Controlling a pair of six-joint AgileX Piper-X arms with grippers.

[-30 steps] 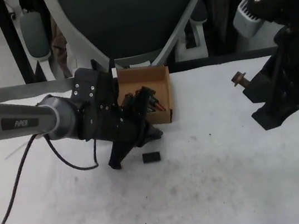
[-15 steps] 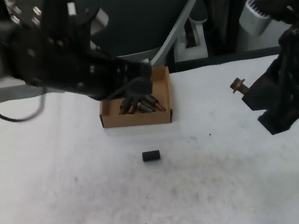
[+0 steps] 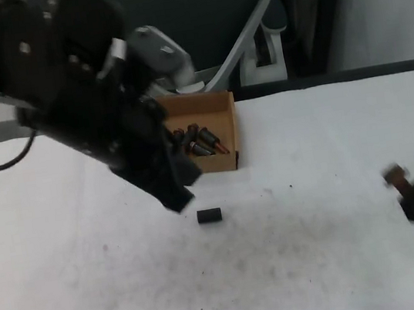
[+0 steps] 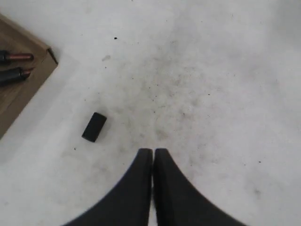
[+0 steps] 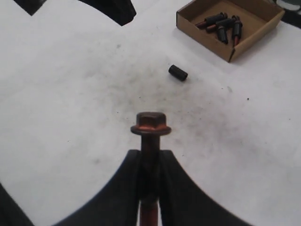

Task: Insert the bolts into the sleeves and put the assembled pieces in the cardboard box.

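White bench (image 3: 324,262): left fingers (image 4: 134,188) pressed together (near a sleeve (image 4: 94,127)), right fingers (image 5: 117,188) pinching a bolt (image 5: 150,129).

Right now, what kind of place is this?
Probably a robot lab or office workspace: a white-covered bench, an office chair behind it, and the right gripper holding a bolt.
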